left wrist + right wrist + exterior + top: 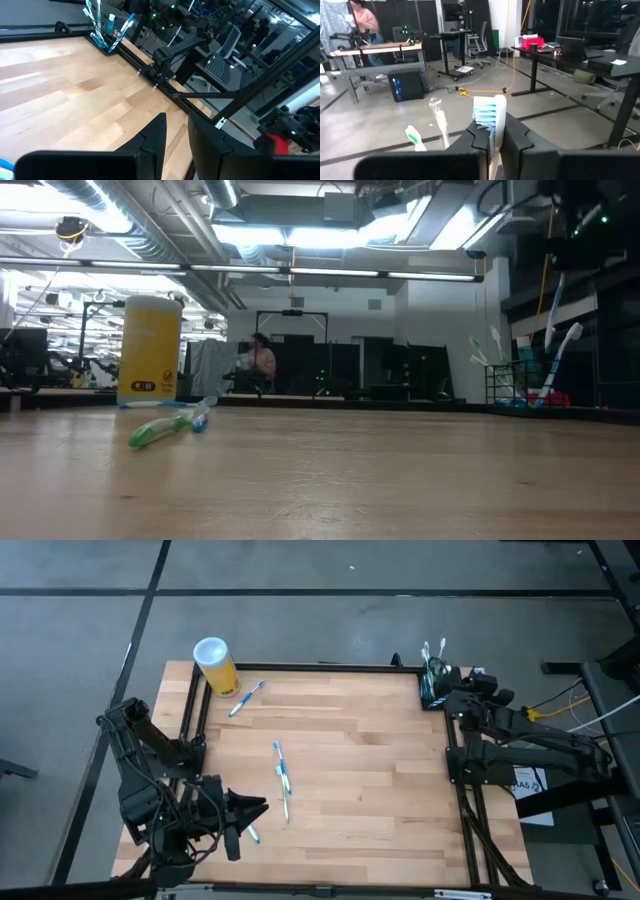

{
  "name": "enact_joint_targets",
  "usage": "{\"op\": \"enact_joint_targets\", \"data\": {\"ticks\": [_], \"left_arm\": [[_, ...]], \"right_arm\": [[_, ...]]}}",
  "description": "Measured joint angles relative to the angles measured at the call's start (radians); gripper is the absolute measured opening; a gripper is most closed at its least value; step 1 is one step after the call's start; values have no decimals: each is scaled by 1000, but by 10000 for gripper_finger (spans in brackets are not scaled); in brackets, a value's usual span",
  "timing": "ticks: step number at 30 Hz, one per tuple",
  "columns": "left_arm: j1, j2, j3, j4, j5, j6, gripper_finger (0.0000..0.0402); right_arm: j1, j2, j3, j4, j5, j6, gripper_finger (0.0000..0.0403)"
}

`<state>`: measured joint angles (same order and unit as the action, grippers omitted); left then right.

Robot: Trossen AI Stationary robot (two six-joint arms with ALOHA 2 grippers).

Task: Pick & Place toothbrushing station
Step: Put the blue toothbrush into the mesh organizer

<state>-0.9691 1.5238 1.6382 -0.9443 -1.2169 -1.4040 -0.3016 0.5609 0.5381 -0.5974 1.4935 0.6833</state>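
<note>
The toothbrushing station, a small dark holder, stands at the table's far right corner with toothbrushes upright in it; it also shows in the low view and the left wrist view. My right gripper is right at it, shut on a white toothbrush with blue-white bristles. Two other brush heads stand beside that one. My left gripper hovers at the near left with a narrow gap between its fingers and nothing in it. My right gripper pinches the toothbrush just below its bristle head between its two fingers. The fingers come at it level and lie across the brush. The brush stands nearly upright, head up above the fingers; the fingers hide its lower end.
A yellow cup with a white lid stands at the far left with a toothbrush beside it. Two toothbrushes lie mid-table, and another lies by my left gripper. A black frame edges the table.
</note>
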Motion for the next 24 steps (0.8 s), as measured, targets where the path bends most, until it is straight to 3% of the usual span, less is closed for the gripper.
{"op": "enact_joint_targets", "data": {"ticks": [10, 14, 24], "left_arm": [[-6, 0, 0, 1, 7, -8, 75], [-9, 0, 0, 9, 15, -8, 75], [-31, 0, 0, 29, 7, -8, 75]], "right_arm": [[-36, 78, 0, -162, -74, 214, 19], [-44, 112, 0, -181, -100, 229, 20], [-44, 123, 0, -183, -125, 226, 119]]}}
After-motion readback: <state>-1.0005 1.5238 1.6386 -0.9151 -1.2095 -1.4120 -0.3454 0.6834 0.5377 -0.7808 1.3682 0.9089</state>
